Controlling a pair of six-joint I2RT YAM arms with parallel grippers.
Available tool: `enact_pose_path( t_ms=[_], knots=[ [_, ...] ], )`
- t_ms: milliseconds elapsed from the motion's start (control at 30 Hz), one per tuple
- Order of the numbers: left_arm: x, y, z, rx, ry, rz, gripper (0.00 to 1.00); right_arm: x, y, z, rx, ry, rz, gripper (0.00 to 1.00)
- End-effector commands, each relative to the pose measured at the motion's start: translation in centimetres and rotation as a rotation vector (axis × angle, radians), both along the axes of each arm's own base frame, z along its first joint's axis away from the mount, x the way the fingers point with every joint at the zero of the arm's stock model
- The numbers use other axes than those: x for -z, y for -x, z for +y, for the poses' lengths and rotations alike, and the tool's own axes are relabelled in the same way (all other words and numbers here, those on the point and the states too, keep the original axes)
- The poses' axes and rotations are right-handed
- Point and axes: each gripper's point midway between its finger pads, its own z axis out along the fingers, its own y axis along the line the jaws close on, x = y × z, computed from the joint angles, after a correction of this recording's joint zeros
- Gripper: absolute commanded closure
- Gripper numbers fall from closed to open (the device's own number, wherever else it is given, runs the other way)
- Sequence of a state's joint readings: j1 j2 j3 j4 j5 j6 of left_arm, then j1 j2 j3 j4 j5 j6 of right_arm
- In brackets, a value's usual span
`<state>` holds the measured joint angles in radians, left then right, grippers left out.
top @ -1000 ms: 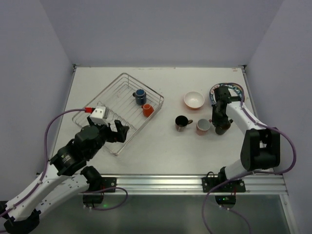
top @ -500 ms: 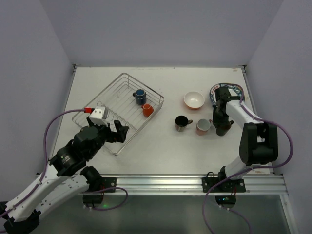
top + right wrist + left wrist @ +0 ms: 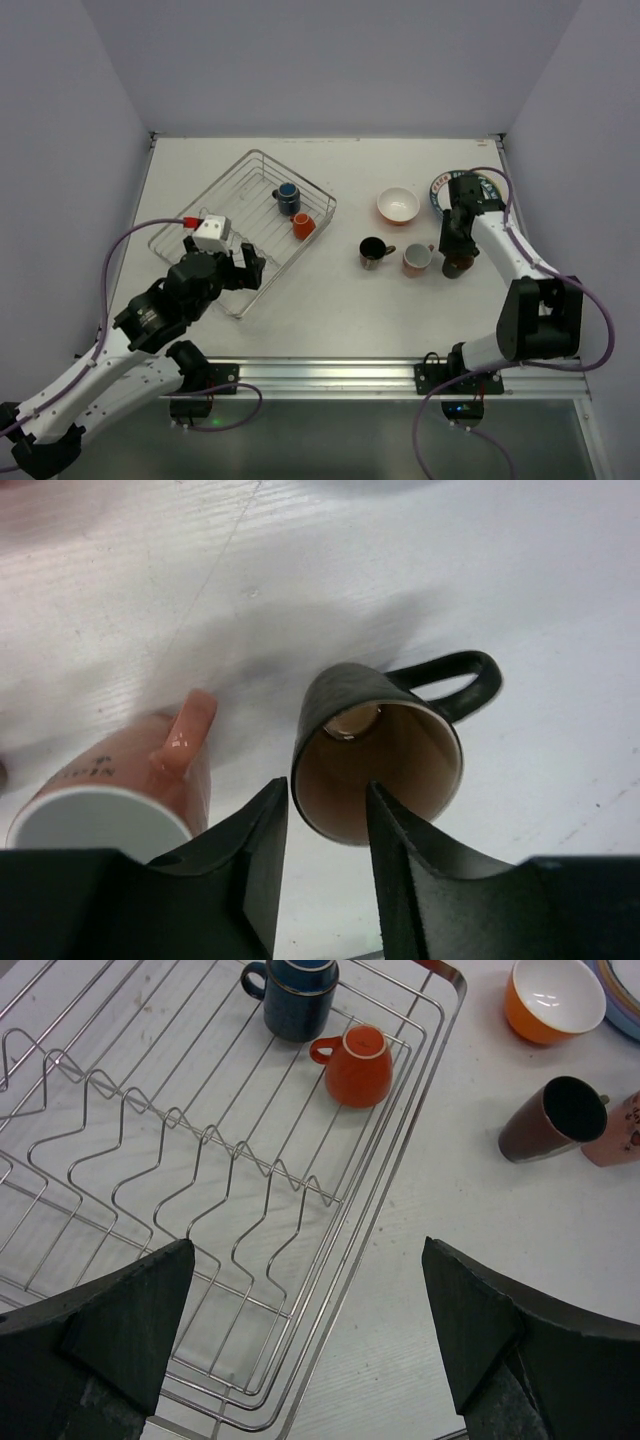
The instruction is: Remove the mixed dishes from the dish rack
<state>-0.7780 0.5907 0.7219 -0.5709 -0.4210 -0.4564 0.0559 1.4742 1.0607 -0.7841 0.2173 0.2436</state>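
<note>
Right gripper (image 3: 328, 800) straddles the rim of the dark brown ceramic mug (image 3: 395, 750), one finger inside and one outside. You cannot tell from these views whether it pinches. That mug sits on the white table (image 3: 330, 300), with the pink mug (image 3: 130, 790) just at its 9 o'clock. Your left gripper (image 3: 310, 1350) hangs spread wide over the 6 o'clock edge of the silver wire dish rack (image 3: 395, 1160) — the small orange mug (image 3: 358, 1065) and dark blue mug (image 3: 295, 1000) are inside, toward its 3 o'clock corner.

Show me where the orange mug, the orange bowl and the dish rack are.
orange mug (image 3: 358, 1072), left wrist view, side wall.
orange bowl (image 3: 556, 992), left wrist view, white inside.
dish rack (image 3: 235, 205), top external view, wire floor.
</note>
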Motion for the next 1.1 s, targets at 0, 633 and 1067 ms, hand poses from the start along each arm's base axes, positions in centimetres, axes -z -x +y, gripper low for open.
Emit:
enact_pose_path(
  t_ms=[0,633,1067],
  knots=[
    [-0.5,-0.5,0.9,-0.074,0.011,0.001,0.00,-3.9,0.3,-0.9,0.038,0.032,-0.100,0.59],
    [-2.4,-11.9,-5.0,-0.417,0.321,0.181,0.00,-20.1,0.4,5.6,-0.056,-0.414,-0.965,0.01],
    [5.2,-23.6,-6.5,-0.799,0.164,0.470,0.11,-19.4,1.1,5.1,-0.028,-0.410,-1.008,0.01]
  ],
)
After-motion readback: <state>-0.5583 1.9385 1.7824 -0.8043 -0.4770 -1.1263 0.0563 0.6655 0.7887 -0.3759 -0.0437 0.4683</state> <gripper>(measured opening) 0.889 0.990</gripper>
